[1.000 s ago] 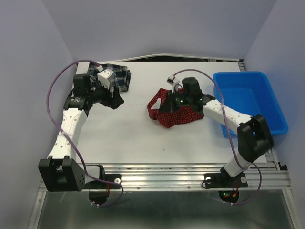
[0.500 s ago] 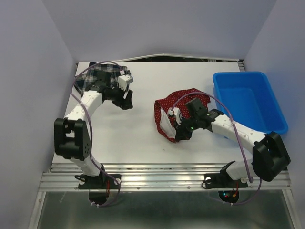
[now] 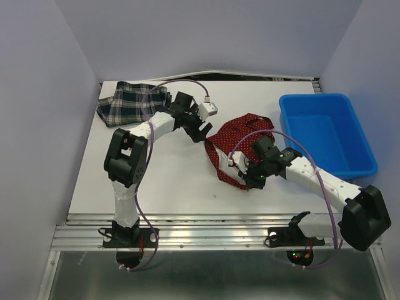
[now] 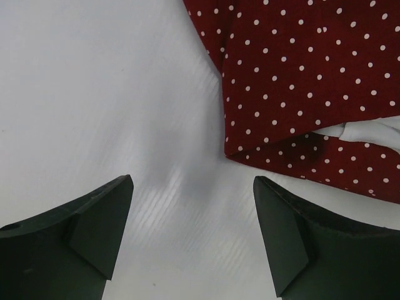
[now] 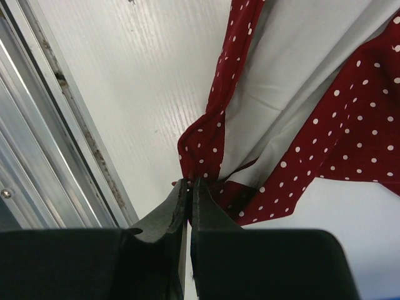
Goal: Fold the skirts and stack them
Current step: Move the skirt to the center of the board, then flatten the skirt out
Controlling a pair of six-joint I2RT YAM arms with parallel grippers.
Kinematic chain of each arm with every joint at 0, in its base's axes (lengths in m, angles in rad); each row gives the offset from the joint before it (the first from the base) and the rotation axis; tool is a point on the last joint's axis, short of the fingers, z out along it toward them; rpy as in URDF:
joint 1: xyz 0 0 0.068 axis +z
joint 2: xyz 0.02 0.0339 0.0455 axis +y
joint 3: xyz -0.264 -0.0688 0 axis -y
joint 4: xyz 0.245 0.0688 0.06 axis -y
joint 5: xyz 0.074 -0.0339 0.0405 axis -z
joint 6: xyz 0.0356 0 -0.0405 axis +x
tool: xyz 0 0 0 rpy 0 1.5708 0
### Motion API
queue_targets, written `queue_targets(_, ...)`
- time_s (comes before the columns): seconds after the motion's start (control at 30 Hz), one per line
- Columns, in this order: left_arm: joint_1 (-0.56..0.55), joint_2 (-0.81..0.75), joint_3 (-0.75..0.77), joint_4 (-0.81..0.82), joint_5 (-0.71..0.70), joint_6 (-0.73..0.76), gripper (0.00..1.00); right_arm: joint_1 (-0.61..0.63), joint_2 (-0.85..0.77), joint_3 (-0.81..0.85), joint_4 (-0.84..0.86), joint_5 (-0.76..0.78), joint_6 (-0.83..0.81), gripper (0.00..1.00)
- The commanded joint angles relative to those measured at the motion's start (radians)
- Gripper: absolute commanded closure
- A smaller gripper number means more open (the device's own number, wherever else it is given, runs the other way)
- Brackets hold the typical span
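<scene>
Spanning the whole work area, the bench [image 3: 169, 181] is white, smooth and faintly ribbed. At its right edge sits a rigid, rectangular blue plastic bin [image 3: 319, 97]. The red skirt [image 3: 240, 134], soft cloth with small white dots [image 4: 300, 75], lies rumpled at the bench centre, just left of the bin, with its plain white lining [image 5: 294, 81] turned out along the near side. The plaid skirt [image 3: 128, 103], pleated dark navy-green and white, lies folded flat at the far left corner, well apart from the red one. Half a second ago the left jaws hung just beside the plaid skirt; they now stand open over bare bench beside the red skirt's left edge, clear of the cloth. The right jaws are closed, pinching a folded near edge of the red skirt.
</scene>
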Motion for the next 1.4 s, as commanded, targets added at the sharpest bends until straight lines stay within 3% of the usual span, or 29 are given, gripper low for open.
queue_targets(0.0,-0.061,0.029,0.050,0.060,-0.090,0.150,0.10,0.000,-0.028,-0.020,-0.030,0.040,-0.031,0.99)
queue_targets(0.2,-0.102,0.078,0.064,0.025,-0.084,0.218,0.11,0.000,-0.051,-0.020,-0.033,0.056,-0.027,0.99)
queue_targets(0.33,-0.105,0.100,0.062,0.119,-0.122,0.148,0.18,0.000,-0.063,-0.015,-0.039,0.066,-0.028,0.99)
queue_targets(0.43,-0.099,0.106,0.090,0.167,-0.224,0.070,0.38,0.000,-0.084,-0.014,-0.060,0.121,-0.044,0.99)
queue_targets(0.47,-0.093,0.084,0.097,0.175,-0.244,0.045,0.54,0.000,-0.107,-0.014,-0.060,0.140,-0.047,0.99)
queue_targets(0.53,-0.058,0.048,0.099,0.192,-0.280,0.022,0.74,0.000,-0.135,-0.008,-0.062,0.180,-0.056,0.99)
queue_targets(0.57,-0.044,0.005,0.108,0.190,-0.289,0.008,0.93,0.000,-0.162,0.006,-0.060,0.222,-0.066,0.99)
queue_targets(0.6,-0.027,-0.015,0.120,0.167,-0.294,-0.010,0.98,0.000,-0.172,0.015,-0.059,0.241,-0.073,0.99)
queue_targets(0.83,0.085,-0.136,0.370,-0.059,-0.363,-0.053,1.00,-0.047,-0.134,0.193,-0.004,0.423,-0.201,0.99)
queue_targets(0.93,0.096,-0.169,0.412,-0.179,-0.363,-0.040,1.00,-0.116,-0.065,0.322,0.003,0.412,-0.255,0.99)
queue_targets(1.03,0.099,-0.255,0.334,-0.258,-0.348,0.005,1.00,-0.138,-0.022,0.380,-0.002,0.407,-0.330,0.99)
queue_targets(1.17,0.096,-0.417,0.054,-0.313,-0.300,0.063,1.00,-0.138,0.027,0.367,-0.014,0.344,-0.445,0.99)
queue_targets(1.37,0.088,-0.518,-0.224,-0.384,-0.173,0.112,1.00,-0.138,0.136,0.390,-0.056,0.240,-0.455,0.99)
